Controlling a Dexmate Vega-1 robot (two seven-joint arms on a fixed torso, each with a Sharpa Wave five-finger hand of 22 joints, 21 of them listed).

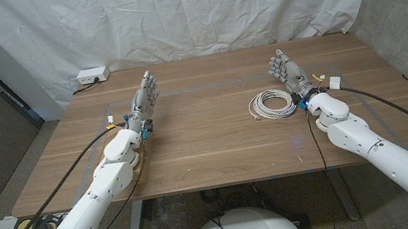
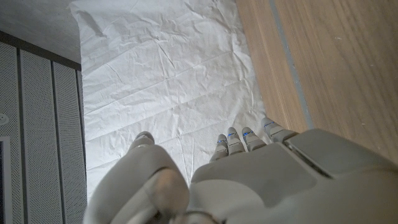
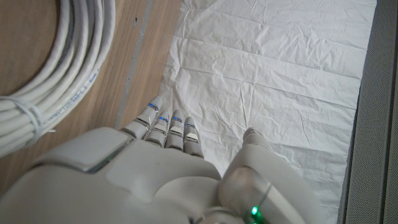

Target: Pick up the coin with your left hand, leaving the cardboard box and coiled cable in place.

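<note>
The coiled white cable [image 1: 273, 105] is seen on the bench [image 1: 209, 143], just beside the right robot hand [image 1: 287, 71]; the left robot hand [image 1: 145, 99] is kept well apart (both wide, nothing held).

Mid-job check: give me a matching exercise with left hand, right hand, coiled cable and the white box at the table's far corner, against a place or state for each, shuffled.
Things:
1. left hand
2. right hand
3. coiled cable
4. white box

Places or states:
A. lies on the wood just beside the right hand
B. sits at the table's far left corner, before the white sheet
C. empty, fingers extended, on the table's left half
D. empty, fingers extended, next to the white coil

Pairs: 1-C, 2-D, 3-A, 4-B
</note>
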